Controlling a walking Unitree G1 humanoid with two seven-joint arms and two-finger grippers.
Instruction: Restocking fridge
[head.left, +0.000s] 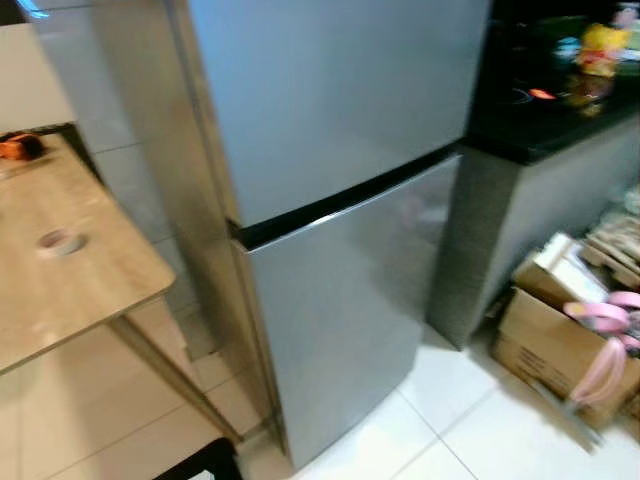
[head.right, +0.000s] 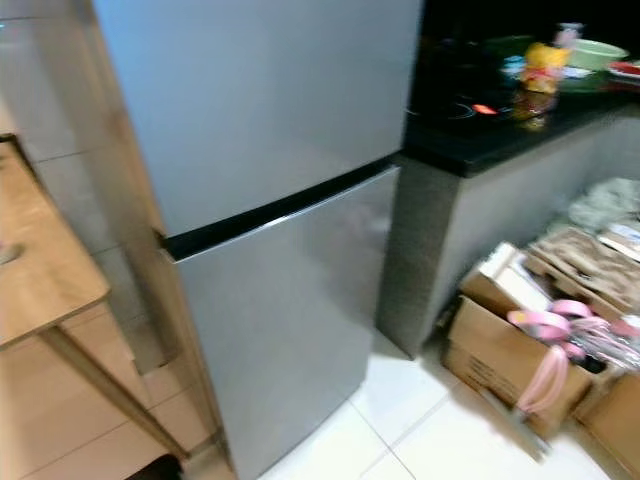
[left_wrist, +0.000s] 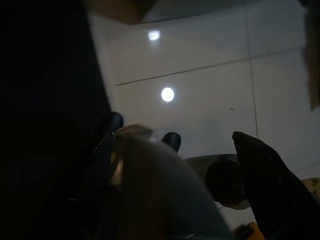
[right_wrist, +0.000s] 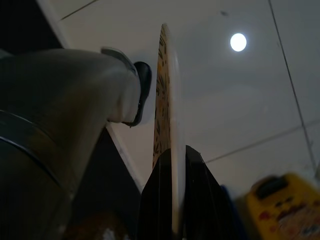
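Observation:
The silver two-door fridge (head.left: 330, 200) stands straight ahead with both doors closed; a black seam (head.left: 340, 205) divides the upper door from the lower. In the right wrist view my right gripper (right_wrist: 175, 150) is shut on a thin flat packet (right_wrist: 164, 90) with yellow-brown print, seen edge-on above the white floor. A yellow container (right_wrist: 282, 207) lies just beside that hand. My left gripper (left_wrist: 260, 175) hangs low over the tiles, dark and partly hidden by my own leg (left_wrist: 150, 190).
A wooden table (head.left: 70, 270) with a tape roll (head.left: 60, 241) stands left of the fridge. To the right, a black counter (head.left: 540, 110) carries small items. Cardboard boxes (head.left: 555, 335) with pink hangers (head.left: 605, 345) sit on the white tiled floor (head.left: 440, 420).

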